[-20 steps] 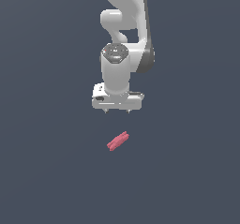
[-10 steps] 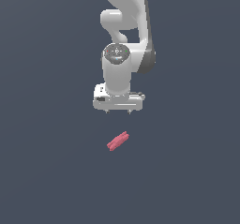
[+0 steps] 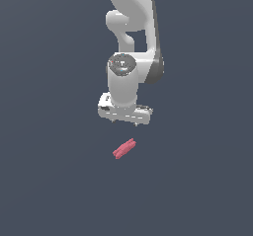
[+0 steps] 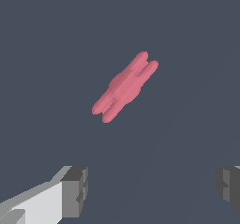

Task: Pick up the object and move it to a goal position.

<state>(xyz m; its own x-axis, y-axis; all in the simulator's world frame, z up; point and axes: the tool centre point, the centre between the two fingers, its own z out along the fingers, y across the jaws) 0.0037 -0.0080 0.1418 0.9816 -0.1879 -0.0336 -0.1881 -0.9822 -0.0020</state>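
Object, that small pinkish-red piece, lies flat on the plain dark grey surface, free of any grasp. It looks like a few short rods bundled side by side, ridged along its length, and it sits on a slant. In the exterior view its higher end points toward that view's right and its lower end toward that view's left.

Above it hangs the white arm, reaching straight down from the top of the scene. Its wrist is rounded, with a dark grey disc on the near side. The gripper sits at the bottom of the arm as a wide white bar, clearly broader than the piece below. It hovers over the object with a clear gap between them and touches nothing.

From the wrist view the object shows up larger, and the separate rods and the notches at each end are plain to see. The two grey fingertips stand far apart at either side, so the jaws are spread wide with nothing between them. The gripper is well short of the piece.
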